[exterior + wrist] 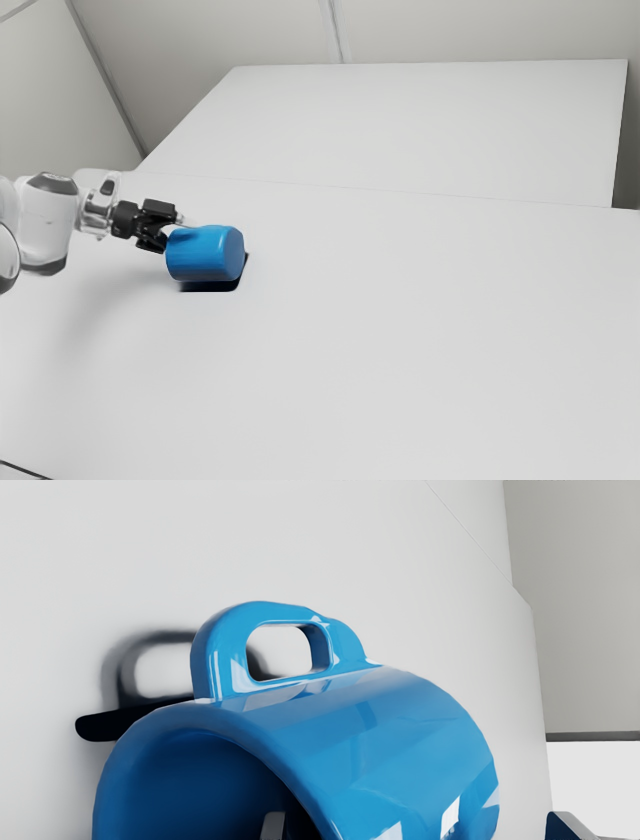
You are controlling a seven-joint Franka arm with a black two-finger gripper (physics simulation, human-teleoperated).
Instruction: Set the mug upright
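- Getting a good hold on the blue mug point(205, 253) looks like the step in hand. It lies on its side just ahead of the fingers point(273, 826), with its open mouth facing them.
- The fingers are wide apart. One pokes into the mouth, and the other is outside, past the mug's round side. They don't pinch it yet.
- The handle point(204, 655) sticks out from the mug's side, away from the gap between the fingers.
- Best to line up the fingers with the mug's wall, then close slowly so both press it flat. A crooked pinch could let the smooth wall slip or spin.
- After that, lift a little, tip the mouth up, and put the bottom flat on the counter point(400, 330). Let go only when it stands without wobbling.
- No brand, label or writing can be read on the mug.
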